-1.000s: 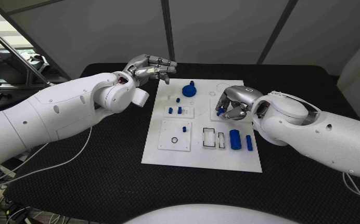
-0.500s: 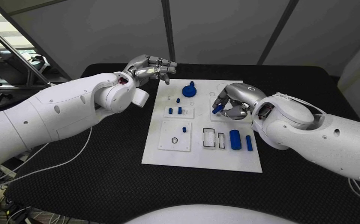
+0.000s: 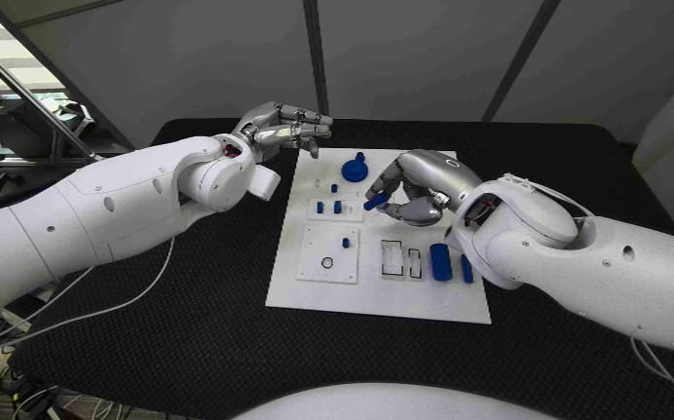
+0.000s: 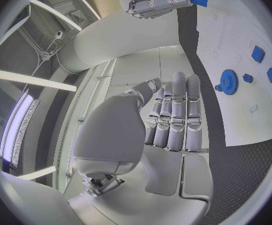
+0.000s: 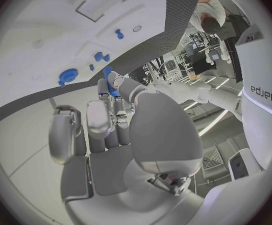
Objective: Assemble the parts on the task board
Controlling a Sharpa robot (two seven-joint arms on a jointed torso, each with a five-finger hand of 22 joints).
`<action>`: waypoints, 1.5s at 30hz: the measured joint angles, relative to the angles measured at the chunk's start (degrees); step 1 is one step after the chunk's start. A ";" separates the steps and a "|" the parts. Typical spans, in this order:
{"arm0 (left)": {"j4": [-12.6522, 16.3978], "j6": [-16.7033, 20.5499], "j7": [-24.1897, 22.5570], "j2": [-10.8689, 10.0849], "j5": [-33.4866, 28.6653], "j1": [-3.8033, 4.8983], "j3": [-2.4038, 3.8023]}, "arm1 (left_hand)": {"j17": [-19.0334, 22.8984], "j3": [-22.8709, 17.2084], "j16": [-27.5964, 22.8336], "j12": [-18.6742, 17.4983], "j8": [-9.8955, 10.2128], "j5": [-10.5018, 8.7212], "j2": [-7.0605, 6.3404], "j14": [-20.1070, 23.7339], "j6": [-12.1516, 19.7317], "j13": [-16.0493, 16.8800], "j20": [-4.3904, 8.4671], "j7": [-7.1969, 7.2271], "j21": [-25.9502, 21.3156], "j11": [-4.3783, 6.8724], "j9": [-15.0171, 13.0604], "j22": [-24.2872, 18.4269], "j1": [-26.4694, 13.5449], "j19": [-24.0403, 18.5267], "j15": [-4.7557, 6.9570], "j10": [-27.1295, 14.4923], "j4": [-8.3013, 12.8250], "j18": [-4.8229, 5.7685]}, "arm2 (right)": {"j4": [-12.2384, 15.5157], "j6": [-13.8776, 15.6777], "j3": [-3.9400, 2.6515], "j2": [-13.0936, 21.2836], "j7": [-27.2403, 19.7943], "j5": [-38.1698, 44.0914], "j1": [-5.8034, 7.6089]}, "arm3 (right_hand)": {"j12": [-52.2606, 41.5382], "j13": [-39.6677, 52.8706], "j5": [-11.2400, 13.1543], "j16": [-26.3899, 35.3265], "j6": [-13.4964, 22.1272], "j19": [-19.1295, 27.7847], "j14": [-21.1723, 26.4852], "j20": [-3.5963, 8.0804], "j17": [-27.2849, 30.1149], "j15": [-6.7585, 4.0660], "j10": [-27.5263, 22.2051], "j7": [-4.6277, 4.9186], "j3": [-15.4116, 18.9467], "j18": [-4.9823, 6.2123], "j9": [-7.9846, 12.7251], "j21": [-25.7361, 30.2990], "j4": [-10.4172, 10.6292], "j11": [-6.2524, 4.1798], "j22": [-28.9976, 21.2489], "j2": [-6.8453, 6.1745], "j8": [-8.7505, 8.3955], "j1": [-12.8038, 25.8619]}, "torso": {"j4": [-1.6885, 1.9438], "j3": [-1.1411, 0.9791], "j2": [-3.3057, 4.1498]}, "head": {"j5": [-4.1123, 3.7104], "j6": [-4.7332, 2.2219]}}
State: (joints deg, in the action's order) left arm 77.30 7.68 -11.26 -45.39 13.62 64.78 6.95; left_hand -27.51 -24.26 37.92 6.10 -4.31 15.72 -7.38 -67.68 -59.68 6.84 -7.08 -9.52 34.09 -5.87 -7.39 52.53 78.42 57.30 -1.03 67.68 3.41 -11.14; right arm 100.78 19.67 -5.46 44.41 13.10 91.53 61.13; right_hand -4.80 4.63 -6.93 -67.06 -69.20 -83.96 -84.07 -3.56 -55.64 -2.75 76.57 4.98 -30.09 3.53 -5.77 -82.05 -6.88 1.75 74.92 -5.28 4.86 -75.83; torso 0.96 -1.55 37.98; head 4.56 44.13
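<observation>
The white task board [image 3: 368, 288] lies mid-table. My right hand [image 3: 409, 192] hovers over its far half and pinches a small blue part [image 3: 377, 202] between thumb and a finger; the right wrist view shows that blue part [image 5: 109, 82] at the fingertips [image 5: 104, 92]. My left hand [image 3: 282, 129] hangs beyond the board's far left corner, fingers curled in on nothing; in the left wrist view they [image 4: 173, 120] lie folded together. A blue gear [image 3: 355, 171] and two small blue pieces [image 3: 327, 208] stand on the board's far left. A blue cylinder [image 3: 439, 261] and a slim blue bar [image 3: 467, 267] lie at its right.
A small blue pin [image 3: 346, 242] and a black ring [image 3: 326, 263] sit on a raised square at the board's left. Two rectangular slots [image 3: 400, 259] are beside the cylinder. Black table [image 3: 168, 332] surrounds the board. The left wrist view shows the gear [image 4: 228, 78] near the board edge.
My right hand has moved left across the board's far half, carrying the small blue part toward the gear side. The left hand has stayed put.
</observation>
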 measured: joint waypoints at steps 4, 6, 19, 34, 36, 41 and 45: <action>-0.10 -0.04 0.00 0.21 0.00 0.00 0.00 | 0.00 0.00 0.01 0.00 0.00 0.00 0.00 0.00 0.00 0.00 0.00 0.00 0.00 0.00 0.00 0.00 0.00 0.00 0.00 0.00 0.00 0.00 | -0.65 -0.61 0.50 -2.97 -0.81 -0.87 -0.24 | 0.00 0.00 0.00 0.00 0.00 0.00 -0.08 0.00 0.26 0.08 0.01 0.01 -0.16 0.00 0.00 0.00 0.16 -0.01 0.00 -0.30 -0.11 0.31 | 0.06 0.02 0.00 | 0.13 0.09; -0.12 -0.08 0.01 0.31 0.00 0.00 0.00 | 0.00 0.00 0.01 0.00 0.00 0.00 0.00 0.00 0.00 0.00 0.00 0.00 0.00 0.00 0.00 0.01 0.00 0.00 0.00 0.00 0.00 0.00 | -1.18 -1.25 1.23 -4.49 -1.19 -1.25 -0.44 | 0.22 0.02 0.25 0.00 -0.01 0.00 -0.09 0.00 0.38 0.09 0.01 0.01 -0.28 0.00 0.01 0.00 0.28 -0.01 -0.01 -0.58 -0.11 0.63 | 0.08 0.03 0.01 | 0.19 0.10; -0.23 -0.24 0.11 0.68 0.00 0.02 -0.09 | 0.04 0.00 -0.30 0.00 0.00 0.00 0.00 -0.20 0.00 0.05 0.00 0.00 0.00 0.00 0.00 0.01 0.00 0.00 -0.20 0.00 0.00 0.00 | -5.32 -6.47 4.71 -9.92 -1.88 -1.71 -0.87 | 0.69 0.15 0.65 0.22 0.09 0.00 -0.09 0.00 0.79 0.09 0.01 0.11 -0.29 0.00 -0.01 0.21 0.84 -0.01 -0.01 -0.44 -0.75 2.73 | 0.07 0.03 0.05 | 0.97 0.47; -0.36 -0.41 0.18 0.97 -0.01 0.03 -0.22 | 0.04 0.00 -0.30 0.00 0.00 0.00 0.00 -0.20 0.00 0.09 0.00 0.00 0.00 -0.21 0.00 -0.04 0.00 0.00 -0.20 -0.21 0.00 0.00 | -7.33 -9.60 5.93 -11.76 -1.03 -0.03 -1.09 | 0.88 0.18 0.66 0.22 0.19 0.00 -0.09 0.00 0.93 0.09 0.01 0.21 -0.44 0.01 -0.12 0.21 1.29 -0.01 -0.01 -0.65 -0.88 2.97 | -0.08 -0.04 0.07 | 1.13 0.83; -0.39 -0.43 0.19 0.97 -0.01 0.03 -0.23 | 0.04 0.00 -0.30 0.00 0.00 0.00 0.00 -0.20 0.00 0.09 0.00 0.00 0.00 -0.21 0.00 -0.03 0.00 0.00 -0.20 -0.21 0.00 0.00 | -7.51 -9.91 6.01 -11.78 -0.74 0.32 -1.10 | 0.88 0.17 0.66 0.22 0.19 0.00 -0.09 0.00 0.93 0.09 0.01 0.22 -0.44 0.01 -0.12 0.21 1.29 -0.01 -0.02 -0.65 -0.87 2.98 | -0.08 -0.04 0.07 | 1.10 0.89; -0.43 -0.46 0.21 0.97 -0.01 0.03 -0.23 | 0.03 0.00 -0.30 0.00 0.00 0.00 0.00 -0.20 0.00 0.09 0.00 0.00 0.00 -0.21 0.00 -0.03 0.00 0.00 -0.20 -0.21 0.00 0.00 | -7.69 -10.47 6.09 -12.03 -0.19 1.00 -1.07 | 0.93 0.16 0.66 0.22 0.20 0.00 -0.09 -0.01 0.93 0.09 0.00 0.22 -0.30 0.01 -0.13 0.21 1.44 -0.01 -0.01 -0.65 -0.87 2.98 | -0.04 -0.05 0.05 | 1.03 0.99; -0.44 -0.48 0.21 0.97 -0.01 0.03 -0.24 | 0.03 0.00 -0.30 0.00 0.00 0.00 0.00 -0.20 0.00 0.08 0.00 0.00 0.00 -0.21 0.00 -0.03 0.00 0.00 -0.20 -0.20 0.00 0.00 | -7.73 -11.02 6.11 -12.19 0.16 1.42 -1.04 | 0.93 0.15 0.67 0.22 0.21 0.00 -0.09 -0.01 0.93 0.09 0.00 0.23 -0.30 0.01 -0.12 0.21 1.43 -0.01 -0.02 -0.60 -0.88 3.03 | -0.02 -0.05 0.05 | 1.02 1.03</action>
State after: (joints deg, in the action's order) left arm 76.86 7.20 -11.05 -44.42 13.62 64.81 6.71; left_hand -27.47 -24.26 37.62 6.10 -4.31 15.72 -7.38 -67.88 -59.68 6.93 -7.08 -9.51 34.09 -6.07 -7.39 52.50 78.42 57.30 -1.23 67.47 3.41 -11.14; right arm 93.05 8.65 0.65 32.22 13.25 92.94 60.10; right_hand -3.87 4.78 -6.27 -66.84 -69.00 -83.96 -84.16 -3.57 -54.71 -2.66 76.57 5.20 -30.39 3.54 -5.89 -81.84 -5.45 1.74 74.91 -5.88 3.98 -72.80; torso 0.94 -1.60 38.03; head 5.58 45.16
